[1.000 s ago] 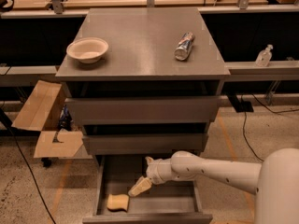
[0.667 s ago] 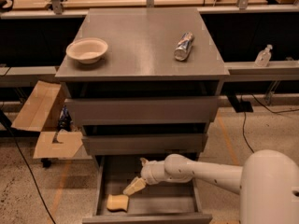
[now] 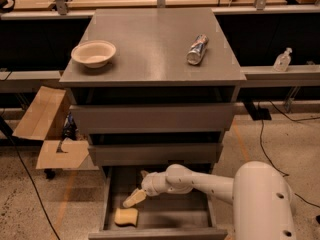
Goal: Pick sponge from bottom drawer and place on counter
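Note:
The bottom drawer (image 3: 105,204) is pulled open at the foot of the grey cabinet. The pale yellow sponge (image 3: 126,216) lies flat in its front left corner. My gripper (image 3: 139,186) reaches into the drawer from the right, just above and behind the sponge. Its fingers are spread, and the lower pale yellow finger (image 3: 134,198) points down-left toward the sponge without touching it. The grey counter (image 3: 150,44) is the cabinet's top.
A cream bowl (image 3: 93,52) sits on the counter's left, and a metal can (image 3: 197,49) lies on its right. The two upper drawers (image 3: 152,118) are shut. An open cardboard box (image 3: 47,134) stands left of the cabinet. My arm's white body (image 3: 262,204) fills the lower right.
My gripper has moved left inside the drawer and now hangs closer over the sponge. The sponge has not moved.

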Robot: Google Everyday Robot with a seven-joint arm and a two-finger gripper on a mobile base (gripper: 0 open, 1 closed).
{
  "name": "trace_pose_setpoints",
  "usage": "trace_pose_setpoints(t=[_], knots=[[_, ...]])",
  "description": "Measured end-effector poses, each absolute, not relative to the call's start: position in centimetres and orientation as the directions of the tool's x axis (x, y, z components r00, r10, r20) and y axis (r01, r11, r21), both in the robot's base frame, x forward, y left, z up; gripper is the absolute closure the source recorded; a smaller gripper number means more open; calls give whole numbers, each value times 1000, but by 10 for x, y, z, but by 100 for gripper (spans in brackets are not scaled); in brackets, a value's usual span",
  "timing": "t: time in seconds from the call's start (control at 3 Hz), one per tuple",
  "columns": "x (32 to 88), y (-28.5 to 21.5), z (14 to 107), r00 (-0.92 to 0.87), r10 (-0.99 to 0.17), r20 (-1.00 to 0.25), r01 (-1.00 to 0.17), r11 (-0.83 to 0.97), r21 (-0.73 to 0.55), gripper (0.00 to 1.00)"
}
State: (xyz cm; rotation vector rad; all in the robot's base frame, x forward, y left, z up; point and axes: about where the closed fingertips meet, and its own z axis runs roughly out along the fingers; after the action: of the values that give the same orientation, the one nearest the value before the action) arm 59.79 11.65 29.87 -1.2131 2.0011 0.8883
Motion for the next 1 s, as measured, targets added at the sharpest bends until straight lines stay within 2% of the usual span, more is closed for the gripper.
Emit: trace_pose_setpoints(t=[0.33, 1.0], knots=[[605, 116, 298, -379, -482, -790, -909, 356, 218, 0], [586, 122, 262, -391, -547, -740, -911, 346, 226, 0]])
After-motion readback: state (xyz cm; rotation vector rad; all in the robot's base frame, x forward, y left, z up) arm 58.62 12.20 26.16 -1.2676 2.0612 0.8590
